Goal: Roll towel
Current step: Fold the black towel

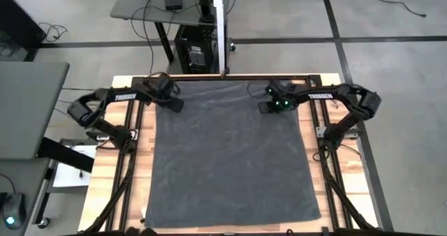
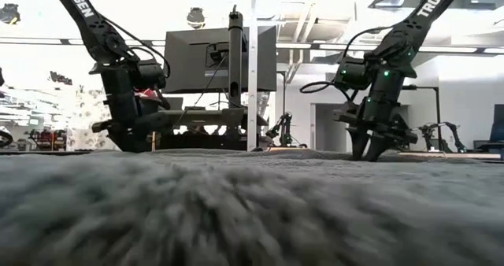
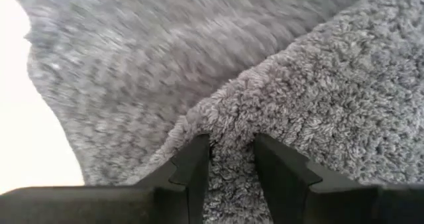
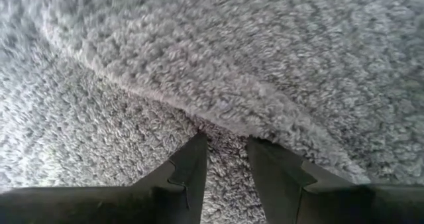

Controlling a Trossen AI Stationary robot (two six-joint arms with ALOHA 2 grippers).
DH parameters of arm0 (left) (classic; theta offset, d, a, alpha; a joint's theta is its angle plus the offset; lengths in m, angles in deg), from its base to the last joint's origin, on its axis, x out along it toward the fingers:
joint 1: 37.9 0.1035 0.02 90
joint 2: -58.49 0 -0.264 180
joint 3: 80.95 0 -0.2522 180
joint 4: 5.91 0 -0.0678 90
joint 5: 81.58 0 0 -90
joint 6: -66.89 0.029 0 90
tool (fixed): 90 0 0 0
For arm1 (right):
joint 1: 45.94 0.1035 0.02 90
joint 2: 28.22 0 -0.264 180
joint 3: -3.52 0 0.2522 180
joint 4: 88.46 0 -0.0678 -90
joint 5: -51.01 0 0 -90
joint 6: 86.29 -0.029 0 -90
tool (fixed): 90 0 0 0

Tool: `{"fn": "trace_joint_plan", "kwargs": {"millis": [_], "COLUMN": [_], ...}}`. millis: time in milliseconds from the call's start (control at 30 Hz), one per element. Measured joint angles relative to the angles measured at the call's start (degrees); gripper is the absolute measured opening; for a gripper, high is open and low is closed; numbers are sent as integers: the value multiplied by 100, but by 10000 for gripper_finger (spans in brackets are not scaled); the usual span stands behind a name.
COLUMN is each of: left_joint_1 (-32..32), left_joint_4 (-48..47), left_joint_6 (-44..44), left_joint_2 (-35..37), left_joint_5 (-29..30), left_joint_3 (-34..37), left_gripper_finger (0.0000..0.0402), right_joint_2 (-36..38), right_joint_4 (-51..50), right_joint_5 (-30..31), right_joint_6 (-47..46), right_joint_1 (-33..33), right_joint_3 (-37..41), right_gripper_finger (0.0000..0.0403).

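The counter [image 1: 105, 167] is pale wood planking with a dark metal frame running along its sides, standing on a grey floor crossed by dark seams. Beyond the counter's far edge stands a grey desk [image 1: 140, 2] with a black computer tower [image 1: 193, 53] under it and cables trailing down; from the low view a dark monitor [image 2: 209, 58] on a pole shows behind the counter, under a bright ceiling with lamps.

The towel [image 1: 230, 159] lies spread nearly flat over the middle of the counter, covering most of it from the far edge to the near edge. It is dark grey, with a soft, looped terry pile and faint creases across its face. Its far edge is gathered up a little at the two far corners, where the cloth rises in a fold.

The left pincer [image 3: 231, 159] is at the towel's far left corner, its fingers narrowly set and pinching a raised fold of the towel between them. The right pincer [image 4: 227, 154] is at the towel's far right corner, likewise narrow and clamped on a lifted ridge of the towel.
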Motion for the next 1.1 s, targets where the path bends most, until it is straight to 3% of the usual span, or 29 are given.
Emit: {"fn": "trace_joint_plan", "kwargs": {"millis": [100,267,400,600,733,833,900,1000,1100], "left_joint_1": [44,-202,-523,-802,-1024,-1562,-2020,-2682,-3171], "left_joint_4": [-435,-1218,-1233,-152,-797,-1770,-2234,-2309,-2116], "left_joint_6": [332,603,576,389,176,-50,-424,-1362,-2248], "left_joint_2": [67,561,1094,1487,1499,1448,1441,1443,1441], "left_joint_5": [28,-480,-911,-931,-2009,-2174,-1785,-1052,-765], "left_joint_3": [-391,-950,-1172,-1205,-1205,-1063,-790,-229,390], "left_gripper_finger": [106,106,106,106,106,106,106,106,106], "right_joint_2": [180,958,1778,2301,2333,2241,2125,1919,1647], "right_joint_4": [-25,-234,-166,180,-350,-1180,-1494,-1519,-1493], "right_joint_5": [-432,-1396,-1424,-1303,-1284,-889,-271,451,790], "right_joint_6": [481,1096,1417,1833,883,801,447,-540,-1265], "right_joint_1": [-138,23,443,758,1092,1779,2298,2889,3286], "right_joint_3": [-83,-390,-462,-463,-463,-455,-333,-94,80], "right_gripper_finger": [107,107,107,107,107,107,107,107,107]}}
